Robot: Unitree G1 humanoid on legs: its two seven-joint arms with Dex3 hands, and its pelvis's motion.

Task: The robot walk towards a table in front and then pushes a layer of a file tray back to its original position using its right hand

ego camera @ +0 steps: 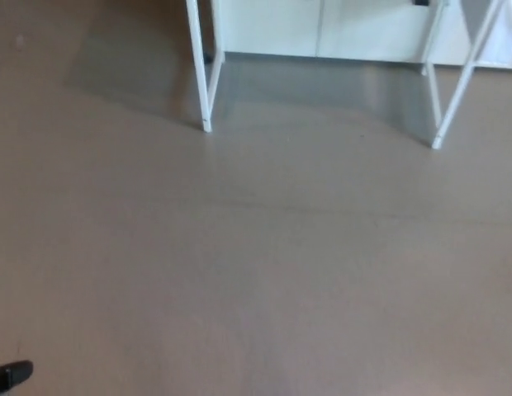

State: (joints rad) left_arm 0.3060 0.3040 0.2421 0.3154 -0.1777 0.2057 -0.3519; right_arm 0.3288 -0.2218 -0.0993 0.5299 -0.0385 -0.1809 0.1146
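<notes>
Nothing of the file tray shows yet; it presumably sits on the table top, above the frame, and only two white table legs (pixel 204 82) (pixel 454 99) stand at the far edge of the bare brown floor (pixel 256 264). Neither hand is in view, so their fingers cannot be judged; the dark tip (pixel 10 375) at bottom left is unclear. Walking well means heading straight between those legs and stopping short of them

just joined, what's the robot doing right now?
Nothing is being handled. The head view shows mostly bare floor, with the white table legs ahead near the top edge, so the table is not yet within reach. The tabletop and file tray are out of frame. A small black object, possibly part of the robot, shows at the bottom left corner; neither hand can be made out.
</notes>
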